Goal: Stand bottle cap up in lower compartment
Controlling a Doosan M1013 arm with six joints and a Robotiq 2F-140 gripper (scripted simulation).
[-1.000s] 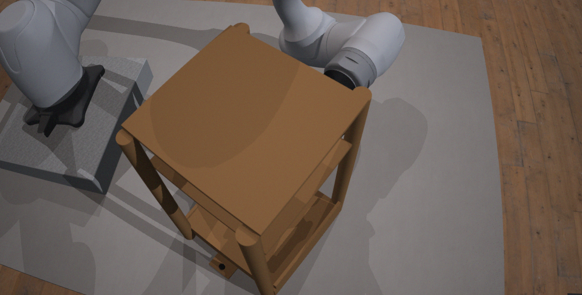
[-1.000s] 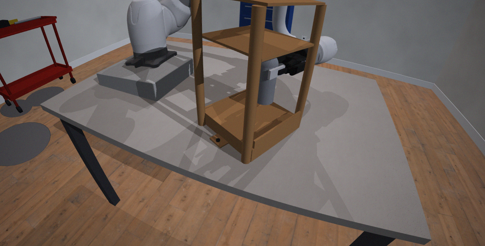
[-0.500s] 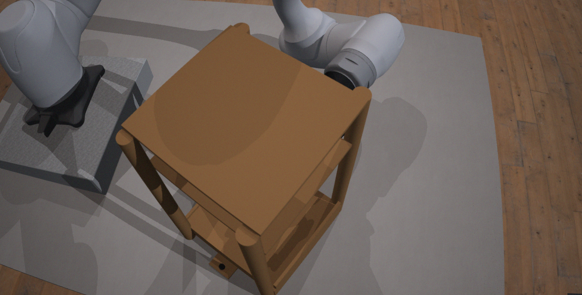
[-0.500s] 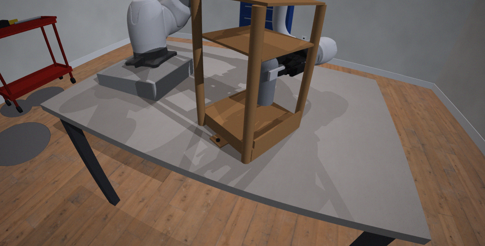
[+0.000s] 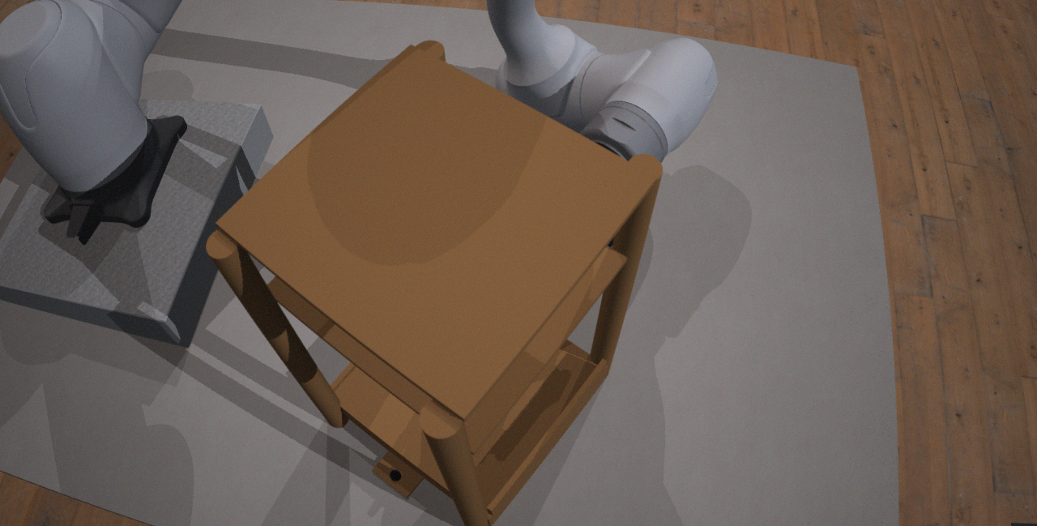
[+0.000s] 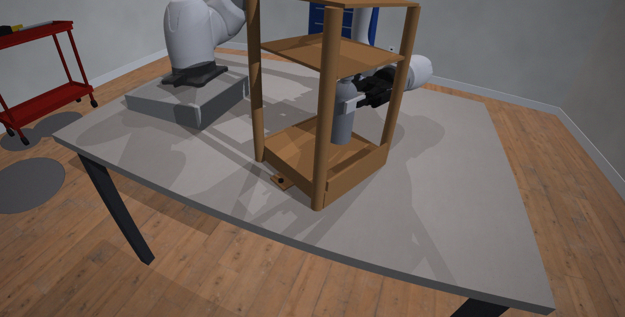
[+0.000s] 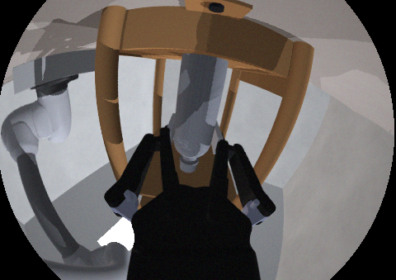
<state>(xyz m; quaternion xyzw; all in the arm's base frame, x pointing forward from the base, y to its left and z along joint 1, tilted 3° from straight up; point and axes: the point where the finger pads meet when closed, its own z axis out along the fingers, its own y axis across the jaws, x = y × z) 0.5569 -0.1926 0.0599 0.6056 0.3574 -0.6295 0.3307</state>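
The grey bottle (image 6: 342,112) stands upright, cap up, in the lower compartment of the brown shelving unit (image 6: 325,96), near its far side. I cannot tell whether its base touches the floor (image 6: 314,144). My gripper (image 6: 356,101) reaches in from the far side and is shut on the bottle's upper body. In the wrist view the bottle (image 7: 197,106) sits between the black fingers, with the shelf frame (image 7: 204,38) around it. From the top view the top shelf (image 5: 435,218) hides the bottle and the fingers.
The robot's base (image 6: 192,35) stands on a grey block (image 6: 187,96) on the table's left part. The shelf's posts (image 6: 325,109) flank the compartment. A small bracket (image 6: 281,180) fixes the unit to the table. A red cart (image 6: 39,74) stands off the table.
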